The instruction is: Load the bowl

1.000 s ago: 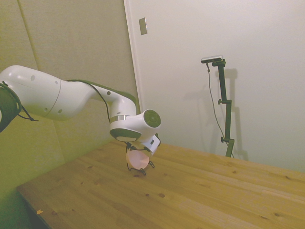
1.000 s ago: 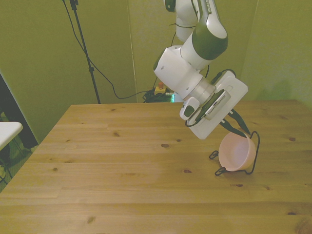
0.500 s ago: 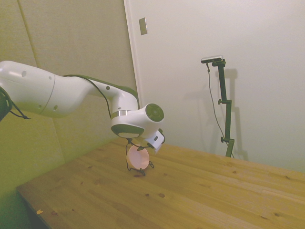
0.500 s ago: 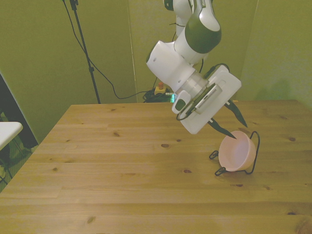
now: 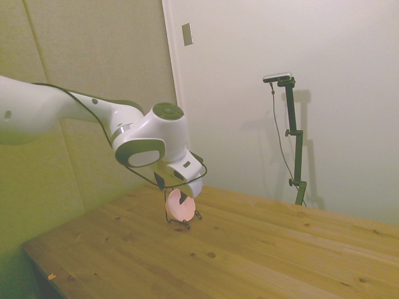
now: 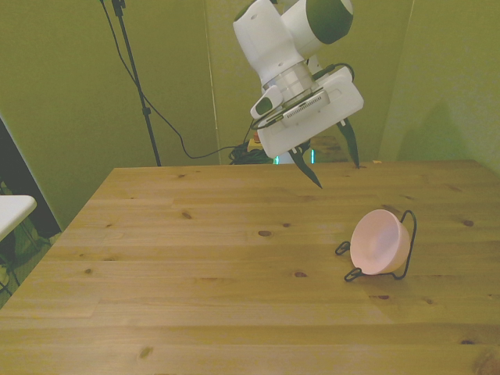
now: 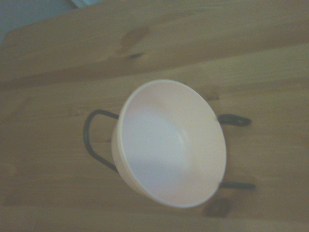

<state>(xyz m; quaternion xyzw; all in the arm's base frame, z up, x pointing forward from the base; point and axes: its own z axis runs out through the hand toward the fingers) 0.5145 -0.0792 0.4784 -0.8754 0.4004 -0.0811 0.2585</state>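
Observation:
The pale pink bowl (image 6: 378,242) stands on edge in a thin black wire rack (image 6: 408,234) on the table, at the front view's right, its hollow facing that view's left. It also shows in the side view as the bowl (image 5: 179,206) and fills the wrist view as the bowl (image 7: 170,143) with rack wires either side. My gripper (image 6: 337,165) hangs open and empty well above the table, behind the bowl and apart from it. In the side view the arm's head hides most of the gripper.
The wooden table (image 6: 195,289) stretches wide to the front view's left of the rack. A black tripod leg and cable (image 6: 141,94) stand beyond the table's far corner. A white surface (image 6: 12,211) pokes in at the left edge.
The gripper let go of the bowl, which stays propped in the rack. The arm rose and drew back away from it, fingers open.

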